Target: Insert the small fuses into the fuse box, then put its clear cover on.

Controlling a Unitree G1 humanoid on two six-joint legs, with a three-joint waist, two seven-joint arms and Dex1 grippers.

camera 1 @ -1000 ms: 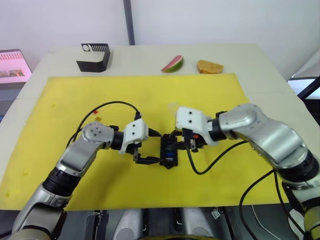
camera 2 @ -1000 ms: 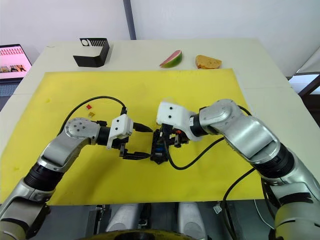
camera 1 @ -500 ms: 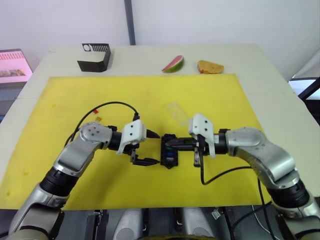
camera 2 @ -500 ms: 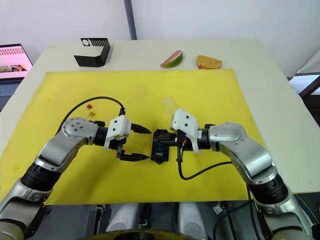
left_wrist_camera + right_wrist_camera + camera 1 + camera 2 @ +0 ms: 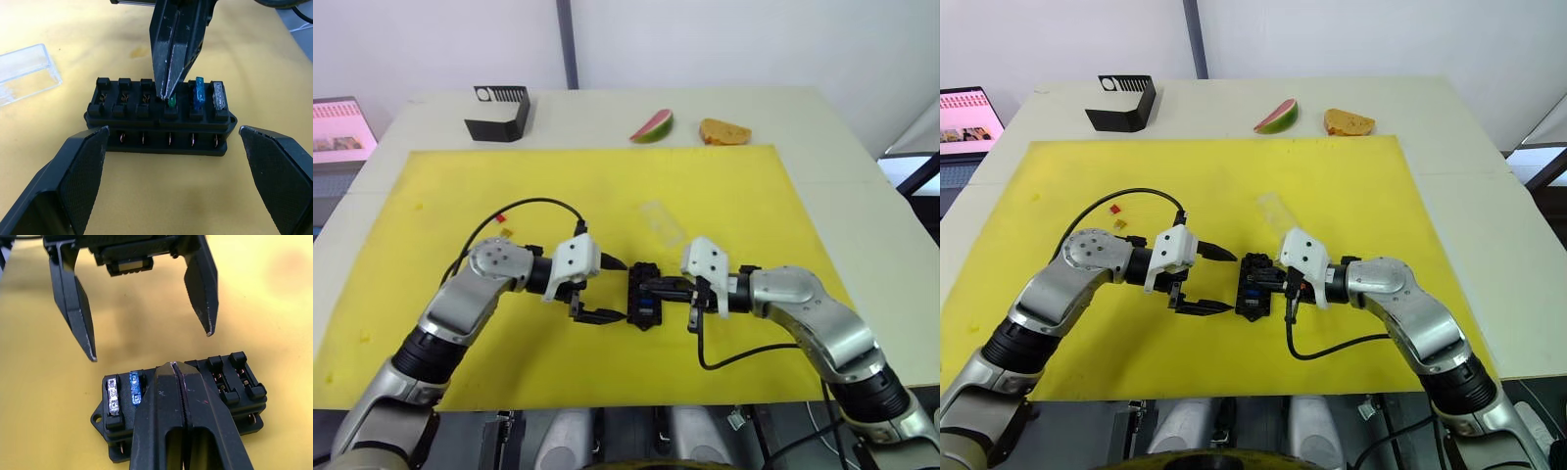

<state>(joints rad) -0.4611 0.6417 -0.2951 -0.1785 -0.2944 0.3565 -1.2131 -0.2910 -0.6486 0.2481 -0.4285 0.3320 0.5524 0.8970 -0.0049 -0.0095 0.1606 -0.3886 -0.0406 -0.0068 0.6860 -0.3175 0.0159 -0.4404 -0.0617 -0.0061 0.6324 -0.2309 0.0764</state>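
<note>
Yellow mat (image 5: 724,186): fuse box (image 5: 161,117) sits between both grippers. R gripper (image 5: 168,100), fingers pressed together, presses down on green fuse (image 5: 171,102) at a slot beside blue fuse (image 5: 199,88) & whitish fuse (image 5: 218,94). L gripper (image 5: 605,290) gapes wide, holding nothing. Clear cover (image 5: 663,221) lies beyond R gripper.

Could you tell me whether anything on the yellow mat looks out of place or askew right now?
Nothing looks damaged or spilled. The black slotted fuse box sits flat, with whitish and blue fuses upright and a green fuse under the shut right gripper. Two loose fuses, red and amber, lie apart from it.
</note>
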